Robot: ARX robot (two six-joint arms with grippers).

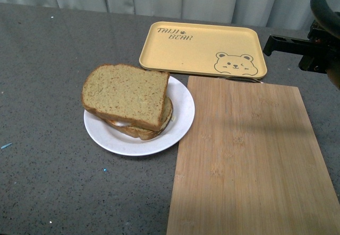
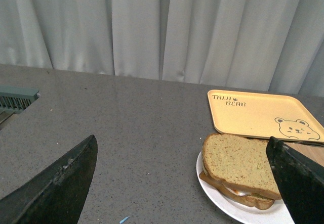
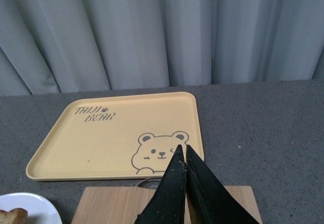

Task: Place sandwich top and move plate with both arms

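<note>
The sandwich top (image 1: 126,94) lies on a lower slice with egg white showing between them, stacked on the white plate (image 1: 178,119) left of centre. From the left wrist I see the sandwich top (image 2: 242,162) and the plate (image 2: 223,203). My left gripper (image 2: 185,181) hovers open over the table left of the plate, empty, and is out of the front view. Raised at the right edge, my right gripper (image 1: 268,45) is shut on nothing. In its wrist view the right gripper (image 3: 184,148) hangs above the board's far end, with a plate edge (image 3: 35,204) showing.
A bamboo cutting board (image 1: 249,160) lies right of the plate, touching its rim. A yellow bear tray (image 1: 202,46) sits behind both, near grey curtains. A small blue scrap (image 1: 6,146) lies at the far left. A grey-green object (image 2: 17,98) rests on the table's left.
</note>
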